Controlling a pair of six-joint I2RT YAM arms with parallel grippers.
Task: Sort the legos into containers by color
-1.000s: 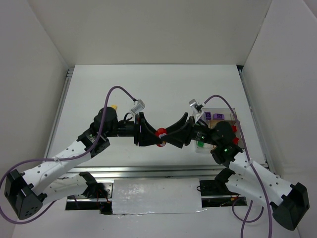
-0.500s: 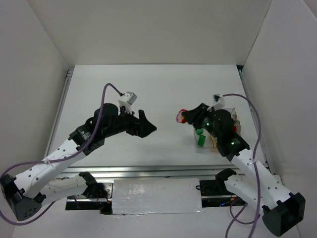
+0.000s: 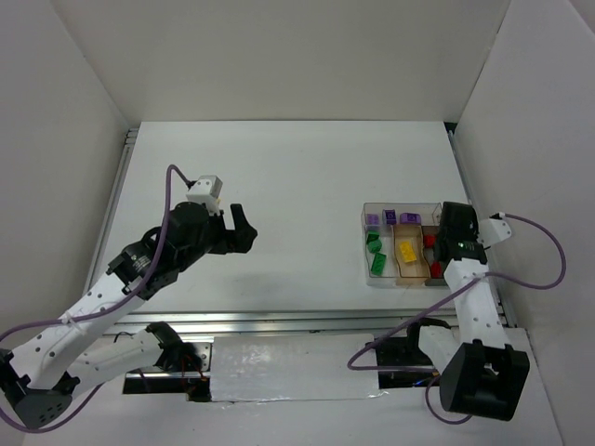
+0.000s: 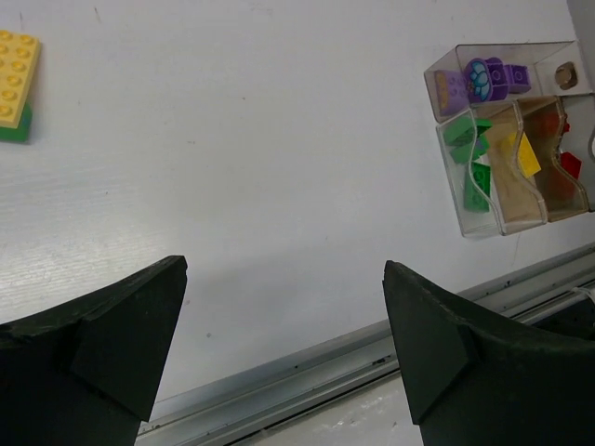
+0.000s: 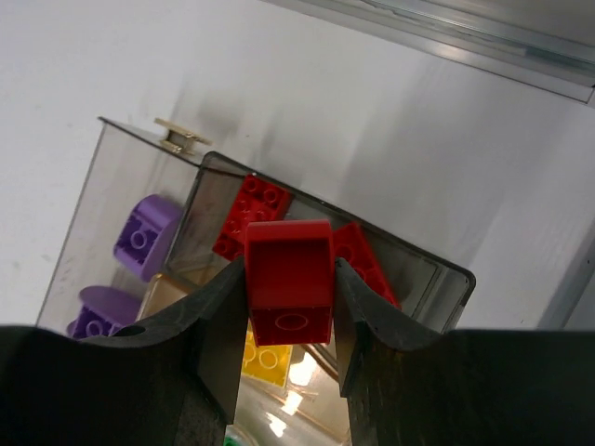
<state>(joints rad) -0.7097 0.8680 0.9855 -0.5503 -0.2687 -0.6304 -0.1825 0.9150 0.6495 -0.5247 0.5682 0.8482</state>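
In the small clear plastic compartment box [image 3: 402, 206], three purple studded bricks [image 3: 390, 216] are being counted along the 12 o'clock strip. Below them, green bricks [image 3: 378, 263] are lying in the 9 o'clock lane (two for certain, perhaps three). One yellow brick [image 3: 406, 251] is lying in the tan-bottomed middle lane and two red bricks [image 5: 251, 216] in the 3 o'clock lane. One further red brick [image 5: 288, 260] is being clamped between the narrowed fingers of the right gripper [image 5: 289, 279], directly over that red lane. One flat yellow studded plate [image 4: 17, 70], stacked on a green piece, is being seen on the white table [image 3: 297, 177], well apart from the box.

Against half a second ago, the right gripper is being found shifted from the box's 9 o'clock side to its 3 o'clock end, and the box's contents are being uncovered. The left gripper [image 3: 239, 228] is being found drawn back toward 9 o'clock, its jaws spread wide around nothing.

The held brick's longer side is being shown running along the fingers, an oval hollow facing the wrist camera. The plate's long axis is being shown running 12 to 6 in the left wrist view, studs up.
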